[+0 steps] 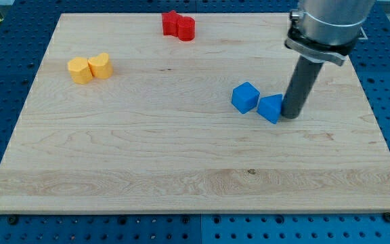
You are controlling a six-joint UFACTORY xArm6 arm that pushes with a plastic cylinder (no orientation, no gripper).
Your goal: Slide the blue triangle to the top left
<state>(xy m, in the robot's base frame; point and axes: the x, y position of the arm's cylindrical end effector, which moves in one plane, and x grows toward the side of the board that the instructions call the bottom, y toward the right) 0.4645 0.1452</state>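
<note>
The blue triangle [271, 108] lies on the wooden board [181, 156], right of centre. My tip [291, 114] is down on the board right against the triangle's right side. A blue cube [245, 97] sits just to the triangle's left, close to it or touching it. The rod rises from the tip toward the view's top right.
Two yellow blocks [90, 68], a hexagon-like one and a heart-like one, sit together at the upper left. Two red blocks [179, 26], one star-like and one round, sit together near the top edge, left of centre. A blue pegboard surrounds the board.
</note>
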